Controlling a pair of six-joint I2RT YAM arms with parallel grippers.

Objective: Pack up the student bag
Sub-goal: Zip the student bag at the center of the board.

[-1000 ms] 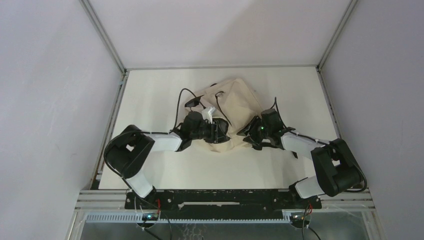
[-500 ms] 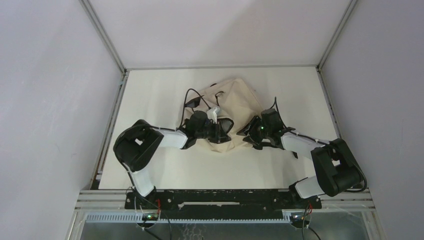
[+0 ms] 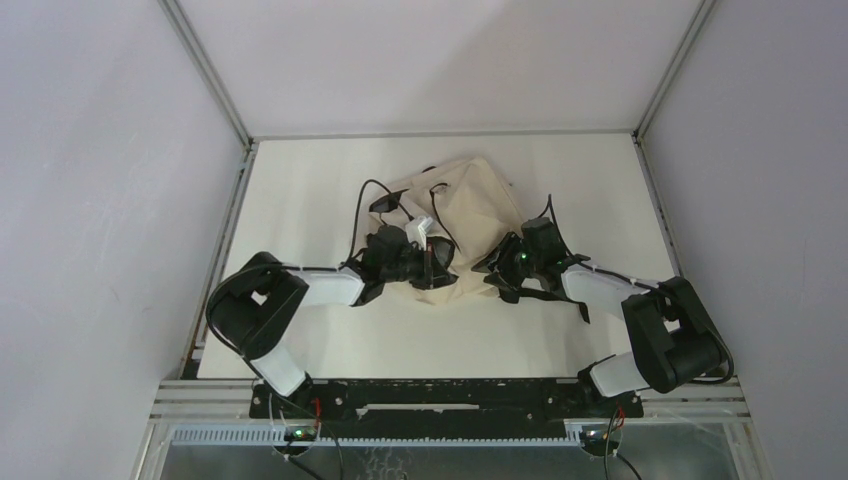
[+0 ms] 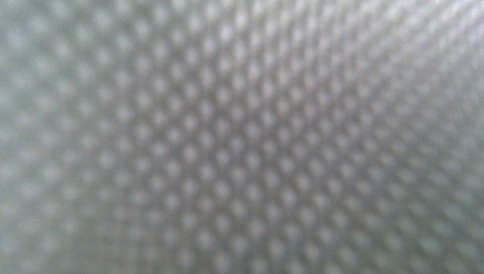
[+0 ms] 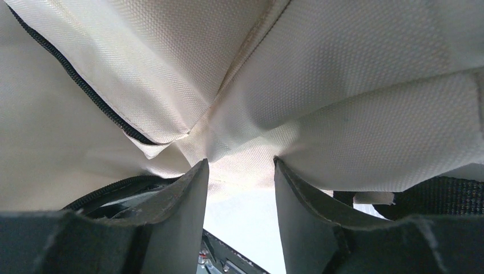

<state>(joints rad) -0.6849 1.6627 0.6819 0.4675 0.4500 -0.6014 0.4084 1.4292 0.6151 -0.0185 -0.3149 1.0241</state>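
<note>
Both grippers at near edge of the soft cream-beige fabric student bag (image 3: 470, 200) w/ black straps, mid-table.
Nearest: left gripper (image 3: 438, 260) reaches in from the left onto the bag's near-left part, jaws together; its wrist cam shows only blurred cream weave (image 4: 242, 137) pressed up close, so can't tell if cloth is nipped. Right gripper (image 5: 240, 165) comes from the right at the bag's near-right corner (image 3: 490, 268), fingers part-way apart, up against a puckered fold of bag fabric (image 5: 342, 85); creases run to that spot. Black zipper line (image 5: 85, 91) just left, black webbing strap (image 5: 445, 194) lower right. Beyond, bag lies slumped toward far side of white table (image 3: 300, 200).
</note>
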